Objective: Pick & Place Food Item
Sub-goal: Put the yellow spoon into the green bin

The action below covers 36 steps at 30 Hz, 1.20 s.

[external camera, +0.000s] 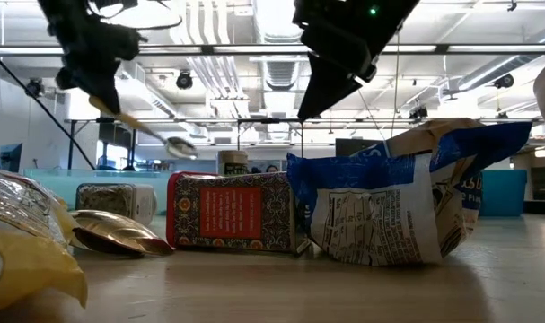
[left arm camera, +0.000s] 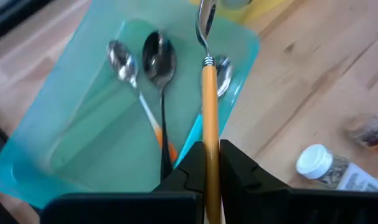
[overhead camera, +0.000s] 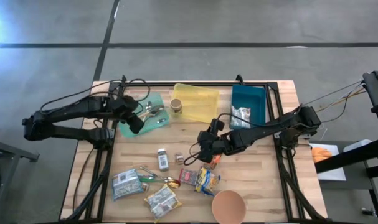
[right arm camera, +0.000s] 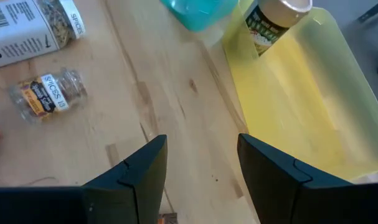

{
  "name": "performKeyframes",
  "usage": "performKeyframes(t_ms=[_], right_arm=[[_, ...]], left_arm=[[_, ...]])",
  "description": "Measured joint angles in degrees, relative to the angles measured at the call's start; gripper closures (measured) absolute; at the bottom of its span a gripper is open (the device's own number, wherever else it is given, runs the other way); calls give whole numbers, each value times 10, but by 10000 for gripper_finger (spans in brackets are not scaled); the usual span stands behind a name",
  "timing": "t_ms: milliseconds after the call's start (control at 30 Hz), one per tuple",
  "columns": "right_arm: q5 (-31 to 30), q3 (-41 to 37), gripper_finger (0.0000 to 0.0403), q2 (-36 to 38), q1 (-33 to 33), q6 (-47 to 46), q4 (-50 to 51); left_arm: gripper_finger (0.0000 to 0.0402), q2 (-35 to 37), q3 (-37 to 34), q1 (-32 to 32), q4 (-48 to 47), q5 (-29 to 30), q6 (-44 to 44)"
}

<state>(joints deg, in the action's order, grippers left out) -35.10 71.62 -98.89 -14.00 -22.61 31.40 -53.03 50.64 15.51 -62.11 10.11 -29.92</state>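
My left gripper [left arm camera: 208, 155] hangs over the teal tray [overhead camera: 152, 124] at the table's far left, shut on a spoon with a yellow-orange handle [left arm camera: 208, 93]. Three other spoons [left arm camera: 159, 59] lie in that tray [left arm camera: 70, 124]. My right gripper [right arm camera: 201, 146] stands open above bare wood near the table's middle [overhead camera: 204, 148], with nothing between its fingers. Food packets [overhead camera: 127, 184] [overhead camera: 207, 180] lie flat near the front edge. In the low view a red packet [external camera: 232, 211] and a blue-white bag [external camera: 389, 206] show close up. My left gripper pinches the spoon's orange handle [left arm camera: 208, 163] between its two fingers. The fingers slant downward from above, and the handle runs out along them. The spoon is lifted clear, its bowl [external camera: 179, 144] tilted down over the tray.
A yellow tray [overhead camera: 198, 102] holding a jar [overhead camera: 176, 104] and a blue bin [overhead camera: 250, 104] stand along the far edge. A spice shaker [overhead camera: 162, 159] and a small spice jar [right arm camera: 47, 93] lie mid-table. A brown bowl [overhead camera: 228, 206] sits at the front.
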Motion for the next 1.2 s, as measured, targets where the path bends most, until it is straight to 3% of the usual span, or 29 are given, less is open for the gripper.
performKeyframes(t_ms=[267, 533, 667, 1200], right_arm=[[0, -10, 208, 0, -5, -9, -2], [4, -22, 208, 0, -11, -19, -3], [4, -26, 208, 0, -10, -19, -3], [6, -33, 208, 0, -10, -19, -3]], left_arm=[[387, -1, -61, 44, 6, 0, -4], [387, -2, -101, 112, 69, -95, 47], [387, -11, -102, 134, 69, -112, 69], [389, -168, -101, 147, 66, -136, 131]])
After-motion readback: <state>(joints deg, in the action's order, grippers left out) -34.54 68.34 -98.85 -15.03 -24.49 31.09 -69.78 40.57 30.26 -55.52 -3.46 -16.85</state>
